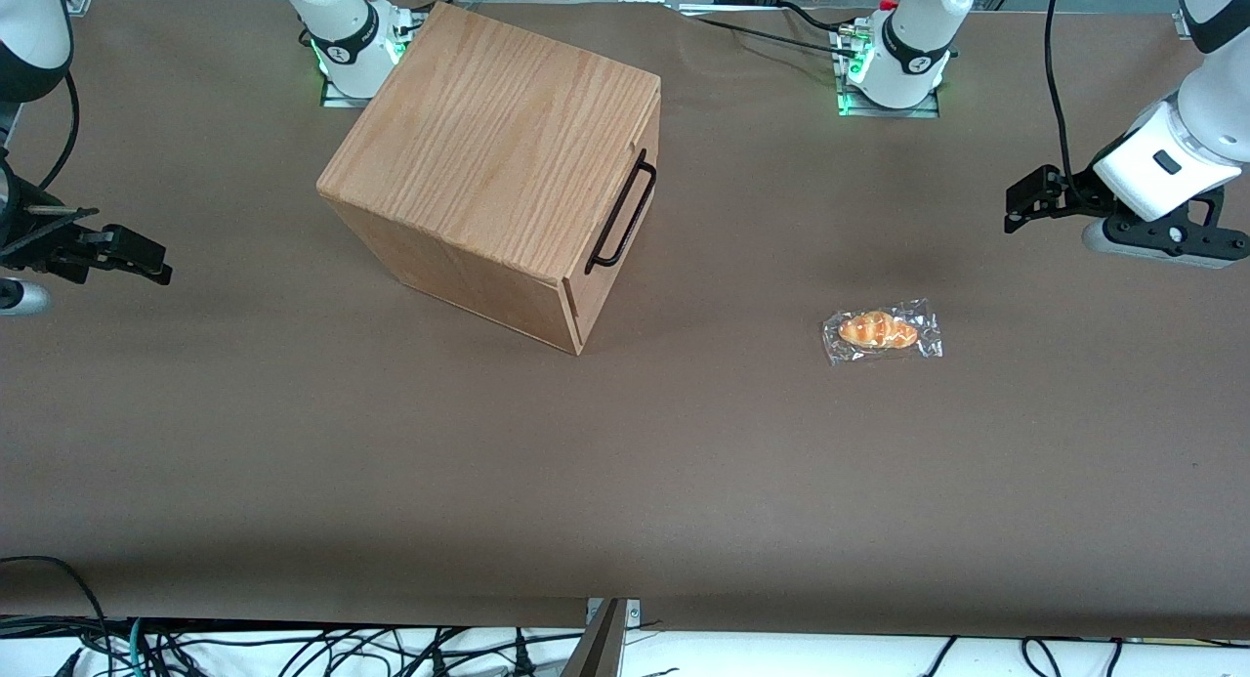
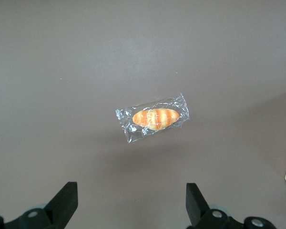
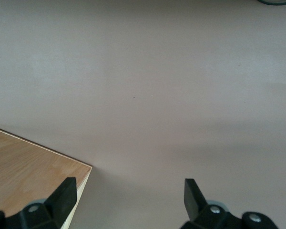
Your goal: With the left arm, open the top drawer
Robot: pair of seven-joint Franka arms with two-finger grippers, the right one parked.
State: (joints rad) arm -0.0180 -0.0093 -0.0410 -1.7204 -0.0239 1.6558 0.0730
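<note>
Approach stage: gripper (image 1: 1020, 200) of the left arm (image 1: 1167, 159) poised with fingers spread and empty, well apart from the top drawer (image 1: 633, 184), shut in its oak box (image 1: 498, 159). Next: reaching to the black handle (image 1: 621, 211), passing above the wrapped bun (image 1: 879, 331).
</note>
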